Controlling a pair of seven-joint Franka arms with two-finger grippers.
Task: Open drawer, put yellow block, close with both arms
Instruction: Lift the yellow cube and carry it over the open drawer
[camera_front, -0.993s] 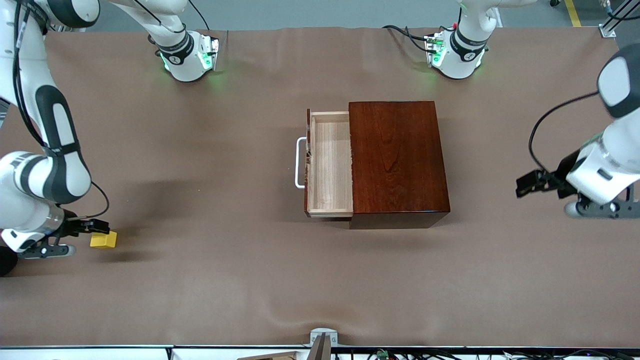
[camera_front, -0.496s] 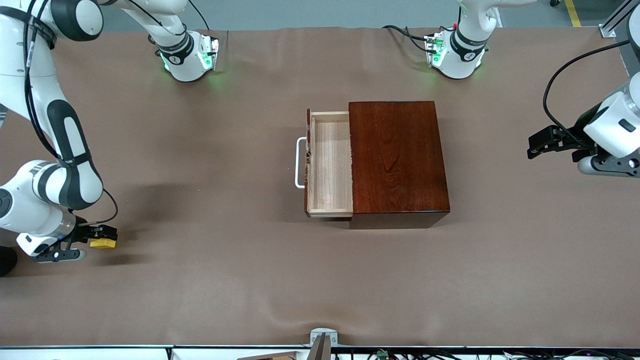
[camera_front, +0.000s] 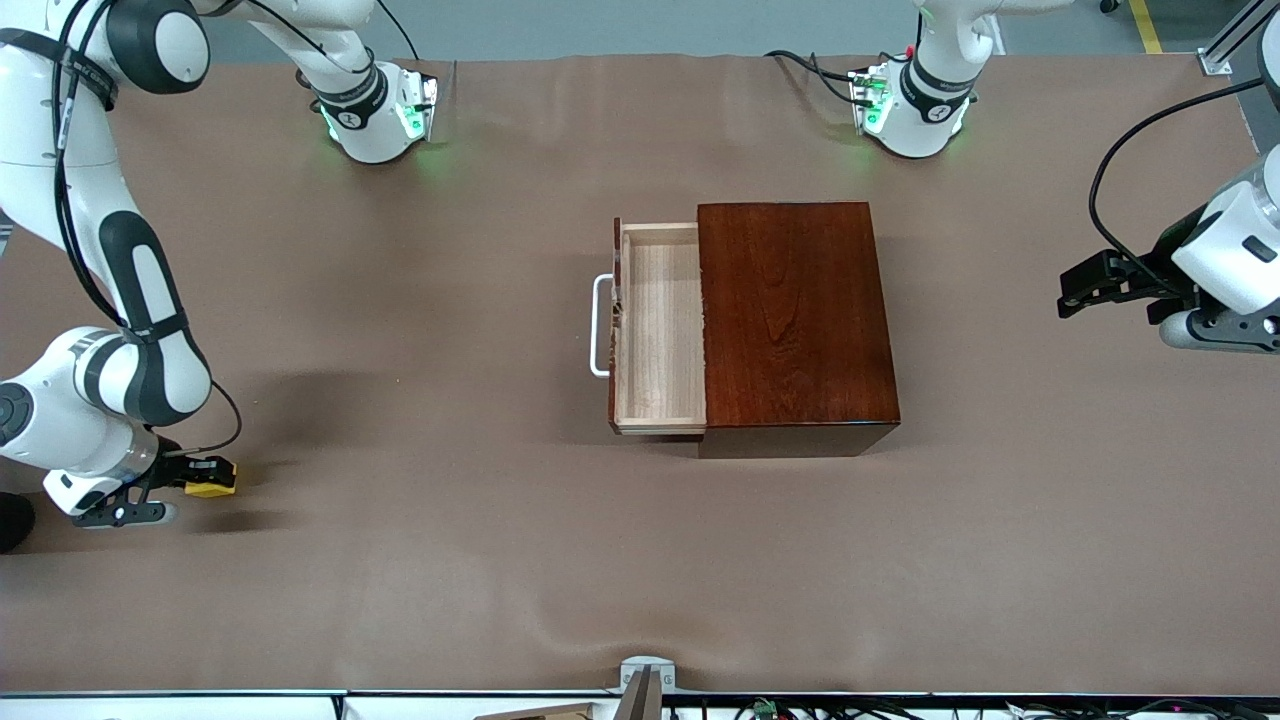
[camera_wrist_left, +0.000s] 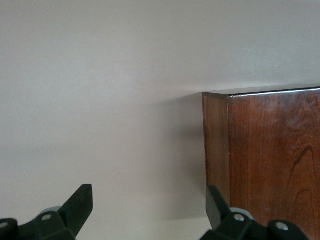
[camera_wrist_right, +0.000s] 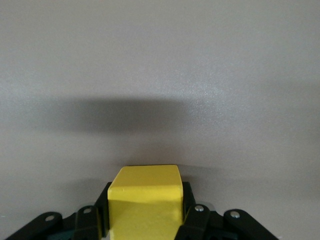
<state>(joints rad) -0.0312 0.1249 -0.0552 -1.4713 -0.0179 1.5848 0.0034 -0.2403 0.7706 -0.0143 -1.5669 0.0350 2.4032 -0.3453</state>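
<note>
The dark reddish-brown box (camera_front: 795, 320) stands mid-table with its drawer (camera_front: 658, 330) pulled out toward the right arm's end. The pale-wood tray is empty, and the white handle (camera_front: 598, 325) is on its front. My right gripper (camera_front: 205, 480) is low over the table at the right arm's end, shut on the yellow block (camera_front: 211, 489). In the right wrist view the block (camera_wrist_right: 145, 197) sits between the fingers of that gripper (camera_wrist_right: 145, 212). My left gripper (camera_front: 1075, 290) is open and empty over the table at the left arm's end. Its wrist view shows the spread fingers (camera_wrist_left: 80, 205) and the box's corner (camera_wrist_left: 270, 150).
Brown cloth (camera_front: 420, 560) covers the whole table. The two green-lit arm bases (camera_front: 375, 120) (camera_front: 905, 110) stand along the edge farthest from the front camera. A small grey mount (camera_front: 645, 672) sits at the nearest edge.
My right gripper has closed over the yellow block, which was lying free beside it. My left gripper swung away from the front camera, then held nearly still.
</note>
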